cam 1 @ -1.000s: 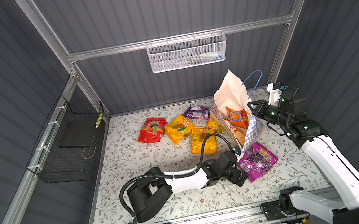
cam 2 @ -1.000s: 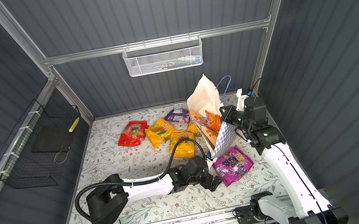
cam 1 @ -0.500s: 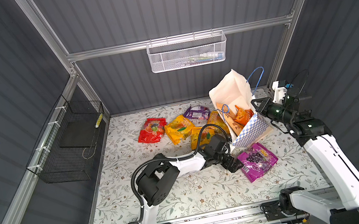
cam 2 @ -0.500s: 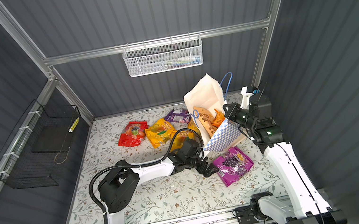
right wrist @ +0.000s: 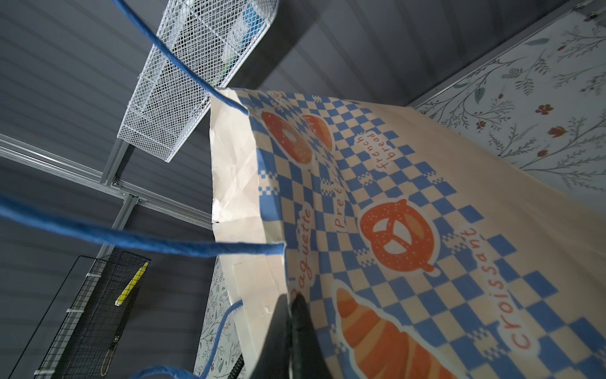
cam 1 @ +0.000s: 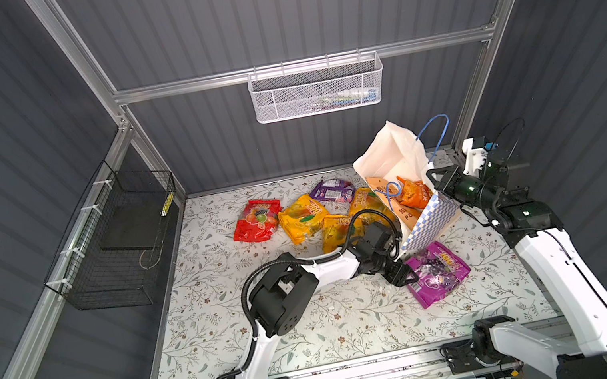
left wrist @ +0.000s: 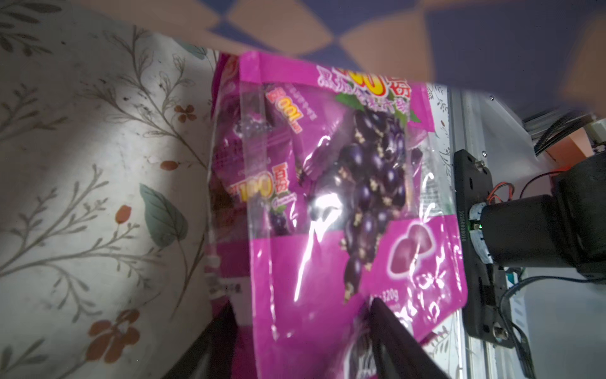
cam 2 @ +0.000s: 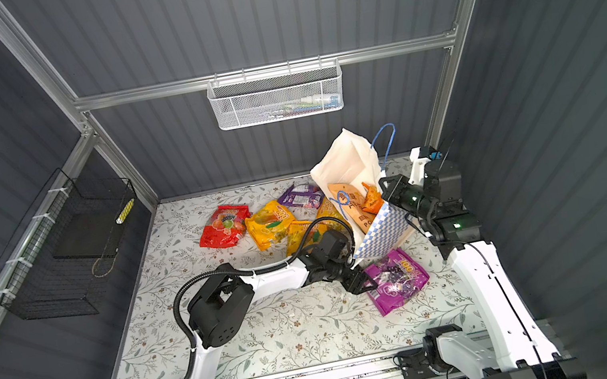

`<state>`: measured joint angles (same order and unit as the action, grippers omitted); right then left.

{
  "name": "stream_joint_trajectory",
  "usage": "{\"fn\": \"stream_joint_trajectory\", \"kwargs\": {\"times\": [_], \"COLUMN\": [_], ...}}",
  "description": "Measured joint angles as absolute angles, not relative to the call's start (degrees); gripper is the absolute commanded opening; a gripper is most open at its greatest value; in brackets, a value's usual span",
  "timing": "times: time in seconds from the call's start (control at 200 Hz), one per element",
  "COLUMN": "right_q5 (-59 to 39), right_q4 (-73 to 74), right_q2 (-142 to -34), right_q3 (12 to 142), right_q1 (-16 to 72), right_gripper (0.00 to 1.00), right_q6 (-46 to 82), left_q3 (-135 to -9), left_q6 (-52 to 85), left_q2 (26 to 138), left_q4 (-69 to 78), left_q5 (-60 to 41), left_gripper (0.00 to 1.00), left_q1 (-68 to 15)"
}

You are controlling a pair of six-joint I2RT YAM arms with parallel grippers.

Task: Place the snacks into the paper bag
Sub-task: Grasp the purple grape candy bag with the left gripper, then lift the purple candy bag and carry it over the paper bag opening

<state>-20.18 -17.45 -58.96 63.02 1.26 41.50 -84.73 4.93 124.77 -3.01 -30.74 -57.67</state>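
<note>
I find the purple packet (cam 1: 436,272) lying flat toward the front right of the floral table (cam 1: 276,330), its far end at the foot of the tilted paper bag (cam 1: 430,214); it has not shifted in the last second. The change is at the left gripper (cam 1: 402,276). It was spread wide a second ago, and its jaws are now drawn in about halfway with the packet's near end between them. I cannot tell whether they bite yet, so I judge the pick begun but not secured. The right gripper (right wrist: 290,305) is pinched closed on the bag's rim, keeping the mouth open. A dark orange packet (cam 1: 412,194) and a pale pouch (cam 1: 402,209) sit inside the bag. The red packet (cam 1: 256,220), the yellow-orange packets (cam 1: 301,220) and a second purple packet (cam 1: 332,192) wait near the back edge. The left arm lies low, elbow folded and forearm level across the table. The right arm reaches back along the right edge.
</note>
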Motion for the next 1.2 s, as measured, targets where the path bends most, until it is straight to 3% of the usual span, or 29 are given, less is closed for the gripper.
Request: {"fn": "stream_joint_trajectory", "kwargs": {"times": [0.09,0.235,0.545,0.871,1.201], "right_q5": [-20.2,-20.2,-19.6,-14.8,-8.1], "right_q4": [-17.5,-17.5,-18.1,-18.9,-20.1], "right_q2": [-58.5,-57.4,-54.8,-52.9,-52.8], "right_q3": [63.0,63.0,61.5,59.2,57.2], "right_q1": [1.1,1.1,1.1,1.1,1.1], "right_gripper": [0.0,0.0,0.0,0.0,0.0], "right_q6": [41.6,41.6,41.5,41.9,44.1], "left_q3": [-86.4,-88.3,-89.3,-69.7,-61.1], "left_q6": [6.6,8.5,15.0,23.5,26.4], "left_q2": [125.7,126.0,124.9,106.0,91.5], "left_q4": [-4.1,-6.5,-10.0,-10.8,-13.0], "left_q5": [-31.0,-30.5,-25.9,-21.9,-19.0], "left_gripper": [0.22,0.0,0.0,0.0,0.0], "left_q1": [-57.8,-58.6,-62.2,-63.5,-64.9]}}
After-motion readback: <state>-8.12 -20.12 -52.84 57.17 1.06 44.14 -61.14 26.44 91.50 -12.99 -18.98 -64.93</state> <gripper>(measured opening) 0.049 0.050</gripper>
